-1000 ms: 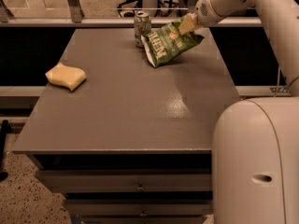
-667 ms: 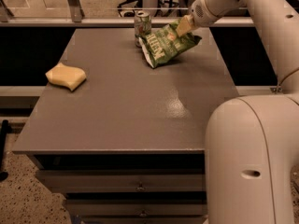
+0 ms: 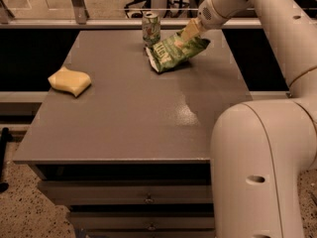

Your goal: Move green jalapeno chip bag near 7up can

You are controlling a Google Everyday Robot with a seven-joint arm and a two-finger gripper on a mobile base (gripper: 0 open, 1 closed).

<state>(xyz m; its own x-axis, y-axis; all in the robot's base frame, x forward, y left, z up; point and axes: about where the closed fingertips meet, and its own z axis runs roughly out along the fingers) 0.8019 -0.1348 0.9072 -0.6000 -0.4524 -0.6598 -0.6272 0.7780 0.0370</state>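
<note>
The gripper (image 3: 191, 31) is at the upper right edge of the bag (image 3: 174, 53), on the far side of the table (image 3: 148, 118); over the last second it has crept slightly left toward the can (image 3: 150, 28), the bag barely shifting; whether it clenches the bag or has released cannot be told; the bag lies just beside the can, so the task looks nearly done.

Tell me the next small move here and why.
Probably ease the gripper up and away, leaving the green jalapeno chip bag where it is. The bag already lies on the table right beside the 7up can, while the gripper sits at the bag's far edge.
</note>
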